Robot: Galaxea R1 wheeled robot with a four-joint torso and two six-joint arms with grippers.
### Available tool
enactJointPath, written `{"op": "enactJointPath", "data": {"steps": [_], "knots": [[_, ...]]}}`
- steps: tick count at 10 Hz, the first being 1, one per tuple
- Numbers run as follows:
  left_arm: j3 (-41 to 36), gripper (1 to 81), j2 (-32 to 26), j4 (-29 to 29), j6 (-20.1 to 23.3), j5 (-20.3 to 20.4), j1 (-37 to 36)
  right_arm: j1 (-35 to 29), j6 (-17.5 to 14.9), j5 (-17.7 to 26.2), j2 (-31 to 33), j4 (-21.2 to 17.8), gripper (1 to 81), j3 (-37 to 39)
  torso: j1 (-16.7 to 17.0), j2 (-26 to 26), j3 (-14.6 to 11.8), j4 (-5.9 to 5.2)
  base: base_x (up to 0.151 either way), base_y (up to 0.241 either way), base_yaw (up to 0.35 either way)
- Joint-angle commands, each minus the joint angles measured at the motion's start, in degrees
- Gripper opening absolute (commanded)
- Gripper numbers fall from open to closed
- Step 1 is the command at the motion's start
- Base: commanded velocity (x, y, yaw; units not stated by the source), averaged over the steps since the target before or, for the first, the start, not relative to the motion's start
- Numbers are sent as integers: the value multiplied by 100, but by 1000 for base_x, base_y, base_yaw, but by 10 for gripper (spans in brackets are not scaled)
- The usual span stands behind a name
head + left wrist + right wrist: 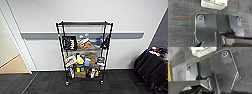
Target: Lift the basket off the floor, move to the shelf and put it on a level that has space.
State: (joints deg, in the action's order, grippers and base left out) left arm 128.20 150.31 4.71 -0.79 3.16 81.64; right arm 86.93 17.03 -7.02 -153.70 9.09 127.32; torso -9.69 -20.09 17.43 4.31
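The shelf (84, 50) is a tall black wire rack on casters, standing against the white wall straight ahead. Its top level (83, 23) is a bare wire grid, while the lower tiers are crowded with boxes, packets and toys. The dark carpet floor (45, 82) runs up to the rack. In the left wrist view, the cream woven basket (214, 5) shows on the carpet beyond my base's dark plate, with pale and yellow contents inside. The same basket (204, 51) appears in the right wrist view, past the same plate.
A doorway with tan wooden flooring (15, 66) opens at the left. Dark draped furniture (150, 67) with small items on it stands at the right. A grey rail (125, 35) runs along the wall. A thin red line (181, 16) crosses the carpet.
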Motion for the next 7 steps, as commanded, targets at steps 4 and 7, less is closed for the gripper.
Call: {"op": "enactJointPath", "data": {"steps": [4, 7], "knots": [[30, 811, -150, 338, -17, -562, -671, -496, 20, 342, 153, -13, 811, -121, -669, -1047, 662, 0, 0, 0, 0], [30, 811, -176, 417, -26, -597, -794, -663, 28, 359, 179, -31, 811, -165, -1025, -1605, 1182, 0, 0, 0, 0]]}}
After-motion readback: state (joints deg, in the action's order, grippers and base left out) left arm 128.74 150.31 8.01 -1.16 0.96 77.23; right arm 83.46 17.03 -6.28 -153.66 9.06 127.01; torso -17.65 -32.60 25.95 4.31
